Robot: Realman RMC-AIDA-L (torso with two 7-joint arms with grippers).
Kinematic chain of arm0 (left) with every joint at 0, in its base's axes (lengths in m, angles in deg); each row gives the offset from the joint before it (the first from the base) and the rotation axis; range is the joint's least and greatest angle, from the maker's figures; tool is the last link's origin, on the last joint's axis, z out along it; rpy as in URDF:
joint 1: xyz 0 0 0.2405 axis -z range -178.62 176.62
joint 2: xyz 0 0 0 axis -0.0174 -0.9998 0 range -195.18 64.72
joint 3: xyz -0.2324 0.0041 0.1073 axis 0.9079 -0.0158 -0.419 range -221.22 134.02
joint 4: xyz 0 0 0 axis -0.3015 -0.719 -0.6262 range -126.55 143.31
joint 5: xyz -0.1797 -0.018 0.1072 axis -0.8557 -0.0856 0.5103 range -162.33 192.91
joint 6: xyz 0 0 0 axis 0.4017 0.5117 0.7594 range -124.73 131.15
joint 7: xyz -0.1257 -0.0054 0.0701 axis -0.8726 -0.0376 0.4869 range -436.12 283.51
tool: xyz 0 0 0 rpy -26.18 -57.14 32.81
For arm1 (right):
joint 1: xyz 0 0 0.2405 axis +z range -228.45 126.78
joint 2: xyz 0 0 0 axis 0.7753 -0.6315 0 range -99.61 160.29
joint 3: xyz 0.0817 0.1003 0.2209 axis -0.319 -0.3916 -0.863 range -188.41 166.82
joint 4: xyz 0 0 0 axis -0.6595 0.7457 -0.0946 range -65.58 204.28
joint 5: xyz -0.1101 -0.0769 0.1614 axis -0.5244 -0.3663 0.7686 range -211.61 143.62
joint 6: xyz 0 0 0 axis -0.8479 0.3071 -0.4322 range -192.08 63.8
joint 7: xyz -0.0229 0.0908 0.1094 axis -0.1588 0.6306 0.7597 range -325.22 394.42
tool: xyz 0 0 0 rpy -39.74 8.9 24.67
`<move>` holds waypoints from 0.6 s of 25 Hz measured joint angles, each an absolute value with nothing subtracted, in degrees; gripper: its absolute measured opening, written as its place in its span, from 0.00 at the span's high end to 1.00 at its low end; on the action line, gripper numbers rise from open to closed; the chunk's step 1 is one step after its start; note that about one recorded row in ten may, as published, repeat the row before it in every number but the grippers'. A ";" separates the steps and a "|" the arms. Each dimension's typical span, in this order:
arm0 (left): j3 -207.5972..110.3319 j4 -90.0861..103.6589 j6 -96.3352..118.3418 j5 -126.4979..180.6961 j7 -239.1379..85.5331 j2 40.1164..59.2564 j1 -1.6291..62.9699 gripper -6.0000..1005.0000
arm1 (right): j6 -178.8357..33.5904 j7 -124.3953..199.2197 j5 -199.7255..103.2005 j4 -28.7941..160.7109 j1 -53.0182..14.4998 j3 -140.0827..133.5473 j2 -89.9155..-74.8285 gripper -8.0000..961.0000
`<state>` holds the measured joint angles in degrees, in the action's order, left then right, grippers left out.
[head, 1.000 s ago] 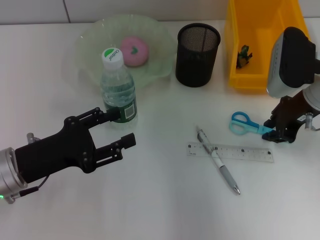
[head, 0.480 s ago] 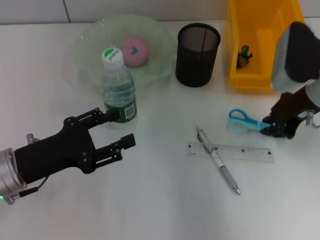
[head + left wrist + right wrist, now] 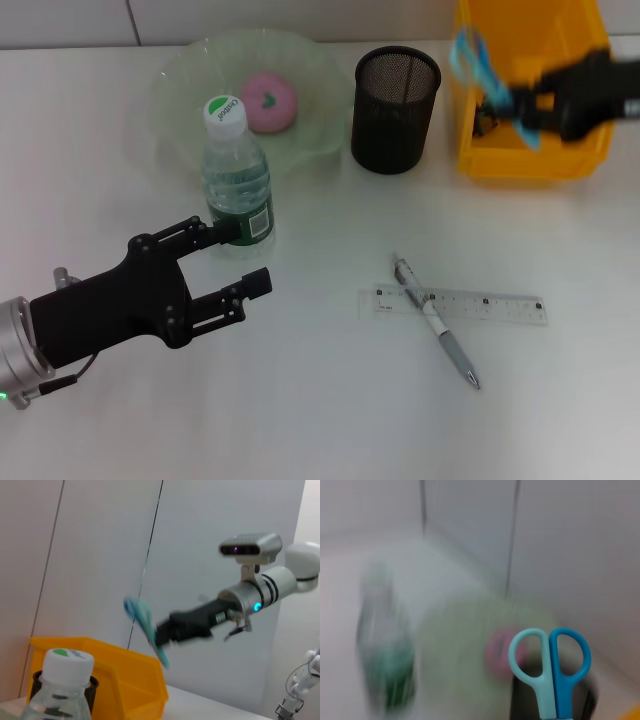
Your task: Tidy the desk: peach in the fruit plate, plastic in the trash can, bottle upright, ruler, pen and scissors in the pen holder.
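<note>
My right gripper point(image 3: 535, 108) is shut on the blue scissors point(image 3: 480, 65) and holds them in the air over the yellow bin point(image 3: 580, 40), right of the black mesh pen holder point(image 3: 394, 97). The scissors also show in the right wrist view point(image 3: 550, 675) and the left wrist view point(image 3: 145, 627). The pink peach point(image 3: 267, 100) lies in the green fruit plate point(image 3: 180, 80). The water bottle point(image 3: 236, 175) stands upright in front of the plate. The clear ruler point(image 3: 490, 307) and the pen point(image 3: 437, 322) lie crossed on the table. My left gripper point(image 3: 232, 258) is open, just in front of the bottle.
A small dark object point(image 3: 488, 110) lies inside the yellow bin. The white table point(image 3: 330, 420) stretches wide in front of the ruler and pen.
My right gripper has lifted the scissors off the table and swung them up and back over the yellow bin. The left arm has not moved.
</note>
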<state>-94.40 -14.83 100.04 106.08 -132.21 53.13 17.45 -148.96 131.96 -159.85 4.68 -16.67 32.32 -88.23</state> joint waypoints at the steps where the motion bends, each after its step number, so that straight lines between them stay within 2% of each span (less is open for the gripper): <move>1: -94.40 -14.82 100.06 106.07 -132.20 53.15 17.45 0.28 | -148.08 130.65 -155.02 6.43 -17.09 30.44 -88.34 0.77; 7: -94.40 -14.66 100.27 106.08 -132.16 53.22 17.37 0.28 | -142.85 116.03 -127.19 24.84 -18.10 28.26 -88.63 0.77; 9: -94.40 -14.40 100.37 106.08 -132.12 53.25 17.37 0.28 | -141.20 107.04 -119.04 36.72 -15.59 28.42 -88.77 0.77; 15: -94.40 -13.96 101.33 105.68 -132.11 53.33 17.43 0.28 | -135.47 95.09 -111.56 50.77 -10.21 28.37 -89.12 0.77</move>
<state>-94.40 -13.96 101.33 105.68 -132.11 53.33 17.43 -135.47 95.09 -111.56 50.77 -10.21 28.37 -89.12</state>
